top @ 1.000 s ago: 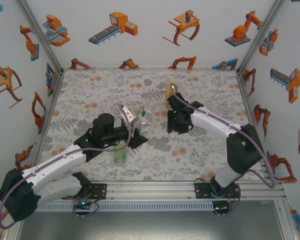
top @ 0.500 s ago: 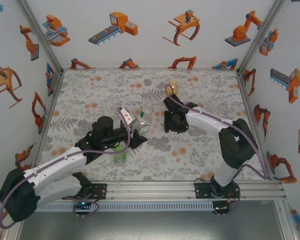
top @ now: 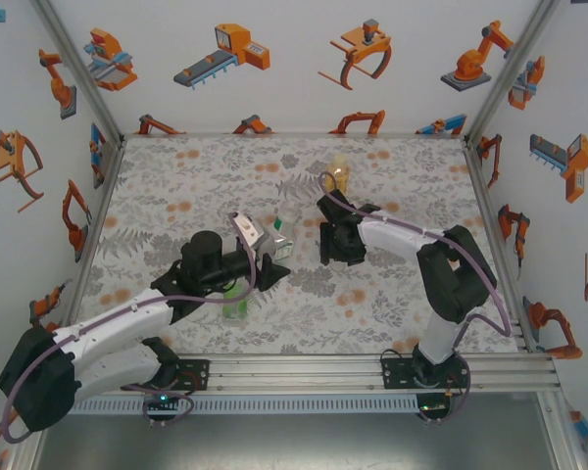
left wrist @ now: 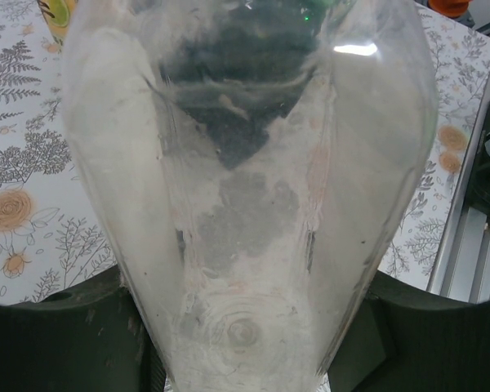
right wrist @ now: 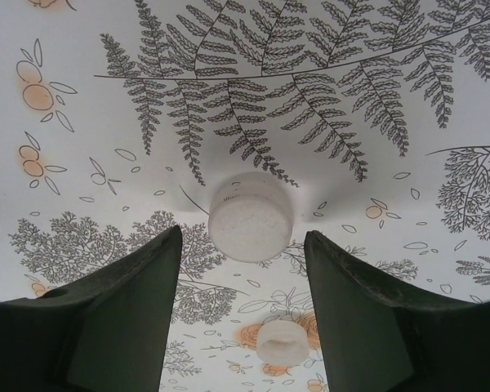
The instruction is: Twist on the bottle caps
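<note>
**Work cell.** The tabletop [top: 176, 186] is covered with a white sheet printed with grey ferns and orange blossoms. White walls [top: 274, 88] carrying orange robot-arm graphics enclose it on the left, far and right sides. Aluminium posts [top: 81, 69] run up the two far corners. An aluminium rail [top: 304, 370] carrying both arm bases spans the near edge.

**Left end effector** [top: 268, 257]. It is closed on the clear bottle [top: 277, 235], which is held over the middle of the tabletop. In the left wrist view the bottle sits between the two fingers [left wrist: 57, 335], with its base toward the camera.

**Right end effector** [right wrist: 243, 245]. The jaws stand apart and point down at the tabletop, right of centre. A pale bottle cap [right wrist: 251, 216] lies flat on the sheet between the fingers, with a gap on each side. A second cap [right wrist: 282, 340] lies near it on an orange blossom print.

**Other bottles.** The green bottle [top: 235, 305] stands near the front edge, partly under the left arm. The amber bottle [top: 340, 176] stands toward the far edge, beyond the right end effector.
</note>
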Controlling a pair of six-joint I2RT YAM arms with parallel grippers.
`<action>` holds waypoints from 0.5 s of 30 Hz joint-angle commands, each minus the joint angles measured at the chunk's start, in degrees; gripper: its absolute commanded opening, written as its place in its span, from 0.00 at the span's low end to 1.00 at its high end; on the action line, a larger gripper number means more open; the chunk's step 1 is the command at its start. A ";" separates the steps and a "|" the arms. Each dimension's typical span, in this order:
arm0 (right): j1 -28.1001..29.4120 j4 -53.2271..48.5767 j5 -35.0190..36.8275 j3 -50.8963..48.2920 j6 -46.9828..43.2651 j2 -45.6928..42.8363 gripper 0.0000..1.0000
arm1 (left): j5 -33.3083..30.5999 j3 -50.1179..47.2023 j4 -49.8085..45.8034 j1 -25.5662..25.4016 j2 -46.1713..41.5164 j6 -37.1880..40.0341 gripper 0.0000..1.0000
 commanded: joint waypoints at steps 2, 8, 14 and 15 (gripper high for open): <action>0.40 1.50 0.43 -0.91 -0.11 1.55 0.57 | 2.14 1.98 2.19 -0.21 1.39 -0.19 0.00; 0.40 1.96 0.12 -1.19 -0.51 2.30 0.56 | 2.30 2.12 2.60 -0.21 2.00 -0.76 0.00; 0.41 2.55 0.92 -1.78 -1.12 3.52 0.55 | 1.90 1.72 2.30 -0.22 1.82 -1.15 0.00; 0.40 2.55 0.84 -1.80 -1.28 3.83 0.55 | 1.86 1.50 2.22 -0.23 1.80 -1.16 0.00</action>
